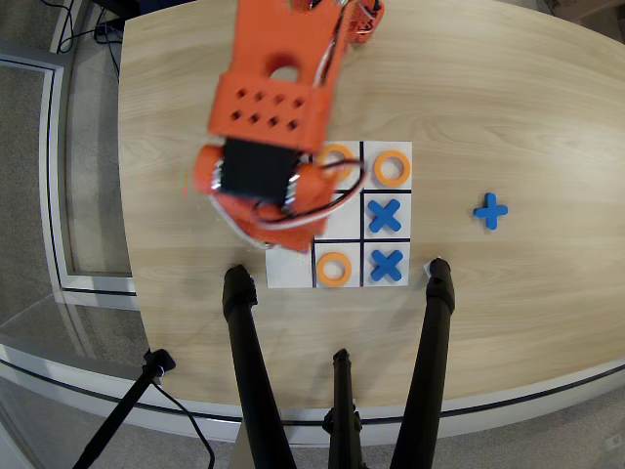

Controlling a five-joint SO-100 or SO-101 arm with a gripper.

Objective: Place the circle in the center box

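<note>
Wood-grain table (508, 107) holds white board (293, 269); grey floor (39, 195) beside it.

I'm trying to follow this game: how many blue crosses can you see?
3: one cross in the board's right middle cell, one below it, one off the board on the table. The arm may hide others.

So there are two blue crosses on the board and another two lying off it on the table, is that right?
Not quite. The overhead view shows two blue crosses on the board, one above the other, but only one blue cross lies off it on the table, to the board's right.
</note>
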